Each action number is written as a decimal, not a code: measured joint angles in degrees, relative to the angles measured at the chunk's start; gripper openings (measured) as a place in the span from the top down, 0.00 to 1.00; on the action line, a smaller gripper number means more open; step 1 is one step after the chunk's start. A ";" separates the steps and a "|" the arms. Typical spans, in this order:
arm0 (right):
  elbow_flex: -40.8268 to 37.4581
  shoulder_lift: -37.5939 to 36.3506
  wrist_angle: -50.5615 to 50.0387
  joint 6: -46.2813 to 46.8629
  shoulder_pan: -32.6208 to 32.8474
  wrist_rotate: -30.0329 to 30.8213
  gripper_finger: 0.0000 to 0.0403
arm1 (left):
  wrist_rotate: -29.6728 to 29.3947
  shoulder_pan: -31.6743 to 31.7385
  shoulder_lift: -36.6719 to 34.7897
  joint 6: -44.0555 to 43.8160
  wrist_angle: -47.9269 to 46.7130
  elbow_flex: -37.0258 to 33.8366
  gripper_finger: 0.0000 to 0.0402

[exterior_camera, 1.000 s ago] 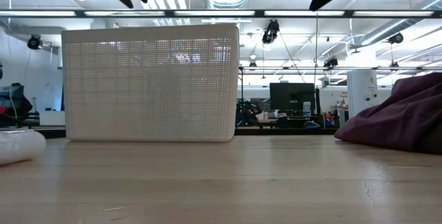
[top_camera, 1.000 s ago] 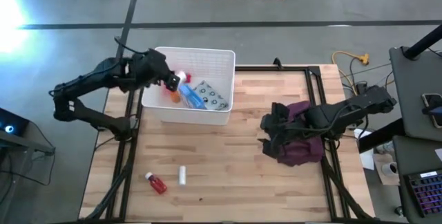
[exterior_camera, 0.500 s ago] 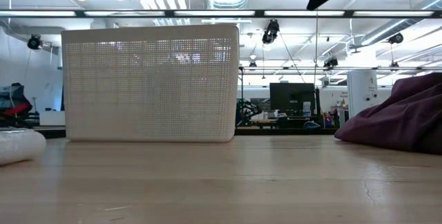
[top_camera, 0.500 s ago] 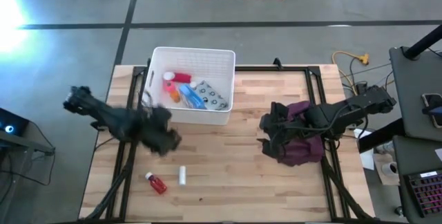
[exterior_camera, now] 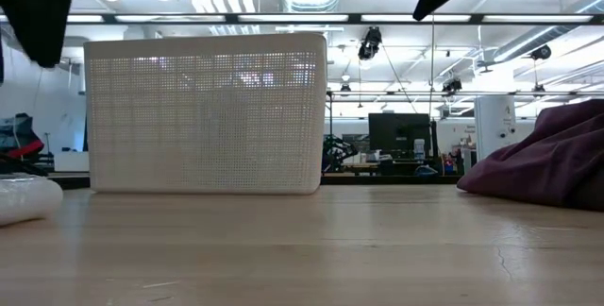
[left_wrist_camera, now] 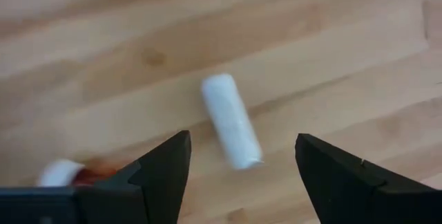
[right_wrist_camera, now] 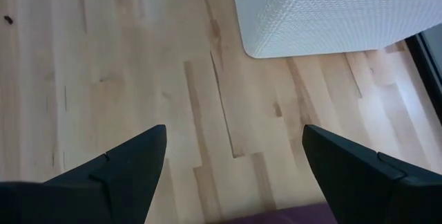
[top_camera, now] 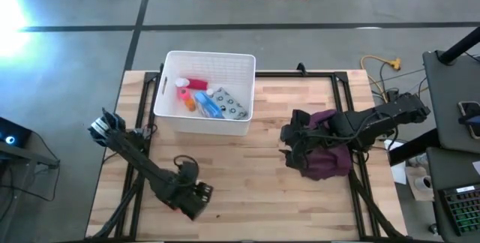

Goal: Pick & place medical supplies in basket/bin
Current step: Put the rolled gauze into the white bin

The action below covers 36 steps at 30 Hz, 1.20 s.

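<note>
A small white cylindrical bottle (left_wrist_camera: 232, 121) lies on its side on the pale wooden table (top_camera: 247, 175), near the front left part. Beside it a red bottle with white cap (left_wrist_camera: 65, 174) lies partly hidden. The left gripper (left_wrist_camera: 242, 172) hangs just above them, its two dark fingers spread apart and holding nothing. The white perforated plastic tub (top_camera: 204, 124) stands at the back left of the table, with several coloured items inside. The right gripper (right_wrist_camera: 235, 172) waits over the dark maroon cloth (top_camera: 327, 157) at the right side, fingers wide apart.
</note>
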 joint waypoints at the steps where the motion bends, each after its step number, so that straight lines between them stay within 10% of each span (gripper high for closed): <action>1: 0.00 0.00 -0.02 -0.40 0.00 -0.02 0.18 | 0.20 0.00 0.80 -0.37 2.12 -0.76 0.40; 20: -0.14 0.00 -0.04 -1.41 0.00 -0.20 0.18 | 5.64 1.01 3.22 -9.01 23.98 -17.14 0.43; 36: 0.10 -1.32 2.03 -1.42 -0.17 2.27 0.18 | -2.41 1.33 0.05 -2.71 12.36 -9.32 0.93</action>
